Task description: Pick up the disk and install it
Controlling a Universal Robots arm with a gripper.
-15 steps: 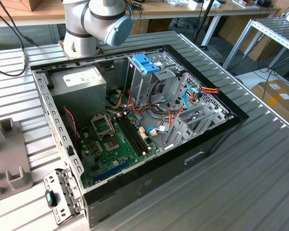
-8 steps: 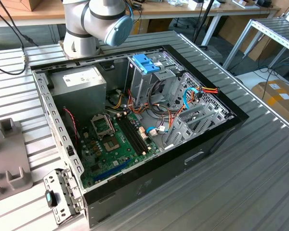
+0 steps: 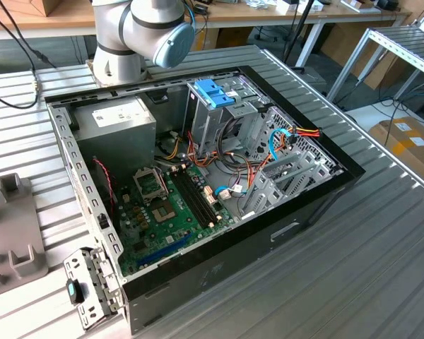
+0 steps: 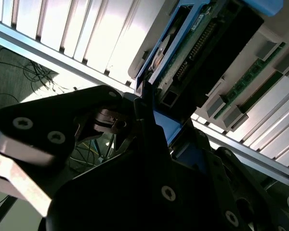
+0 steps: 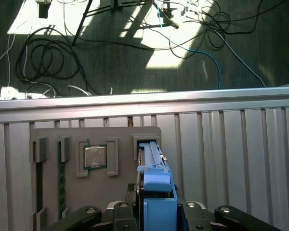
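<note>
Ribbed silver metal table (image 5: pixel 231 144) carries a flat grey plastic holding tray (image 5: pixel 53 139), and in the first wrist view the black claw (image 5: pixel 157 214) is clamped on the disk (image 5: pixel 156 190), a dark drive in a bright blue plastic carrier standing on edge at the tray's slot. We judge the grasp made, though we cannot tell whether the disk is clear of the slot; the install is not yet done, for the open black computer case (image 3: pixel 297 212) and its upright metal cage (image 3: pixel 205 120) stand apart from the tray.
</note>
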